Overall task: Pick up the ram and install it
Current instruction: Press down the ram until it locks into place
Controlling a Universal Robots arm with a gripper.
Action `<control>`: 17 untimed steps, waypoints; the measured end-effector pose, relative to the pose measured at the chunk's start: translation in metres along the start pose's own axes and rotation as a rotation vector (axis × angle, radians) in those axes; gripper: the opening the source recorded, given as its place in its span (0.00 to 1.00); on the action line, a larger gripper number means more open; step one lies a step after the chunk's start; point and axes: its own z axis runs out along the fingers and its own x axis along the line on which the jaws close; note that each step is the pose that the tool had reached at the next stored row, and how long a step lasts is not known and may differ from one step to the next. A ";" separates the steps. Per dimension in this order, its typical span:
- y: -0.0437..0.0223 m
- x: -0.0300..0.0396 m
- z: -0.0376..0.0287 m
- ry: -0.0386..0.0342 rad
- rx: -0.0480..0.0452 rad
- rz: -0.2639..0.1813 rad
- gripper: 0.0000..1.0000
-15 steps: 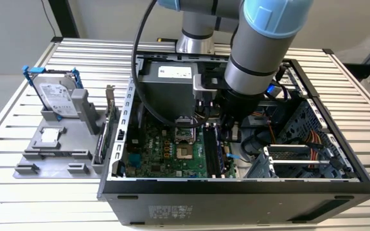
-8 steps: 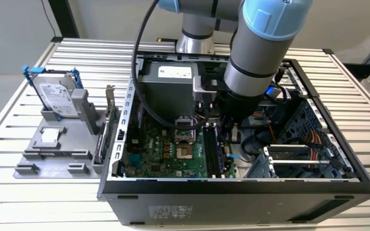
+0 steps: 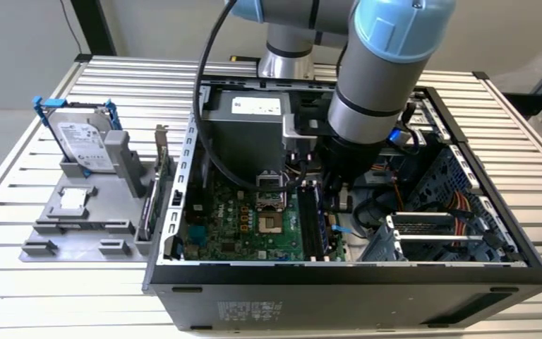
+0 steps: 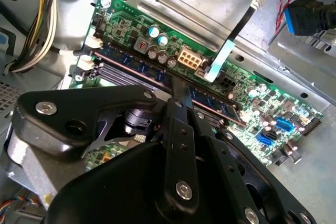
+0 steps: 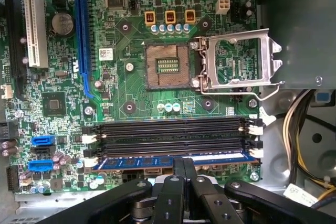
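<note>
— Reaching down into the open computer case [image 3: 346, 275], the gripper [image 5: 184, 167] sits right over the memory slots. Can you tell what it is doing?

— In the first wrist view its two fingers [image 5: 178, 169] are pressed close together, clamped on the top edge of the ram [image 5: 157, 161]. The blue stick lies along the slot nearest the gripper, running from nine o'clock to three o'clock across that picture.

— So the pick-up is done?

— I judge so. The ram is in the case, lined up with the slot. Whether it is fully pushed home I cannot tell; the white latches [image 5: 255, 153] at the slot ends are visible, but not clearly snapped shut.

— And around it?

— Just beyond the ram, toward twelve o'clock in the first wrist view, the other dark slots [image 5: 173, 129] are bare. Further on is the processor socket [image 5: 168, 66] with its metal bracket [image 5: 239, 61] flipped open. The second wrist view has the ram [image 4: 215, 102] along the green board's [image 4: 273, 103] edge under the fingers.

— Outside the case?

— In the exterior view, at nine o'clock, a grey holder [image 3: 82, 212] on the slatted table [image 3: 8, 282] carries a hard drive [image 3: 82, 145] with blue handles and a card [image 3: 158, 191] standing upright.
</note>
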 end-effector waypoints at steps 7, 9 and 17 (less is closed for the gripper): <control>0.0000 0.0001 0.0033 0.0069 0.0005 0.000 0.00; 0.0000 0.0001 0.0034 0.0071 0.0005 0.000 0.00; 0.0000 0.0002 0.0055 0.0074 0.0004 0.000 0.00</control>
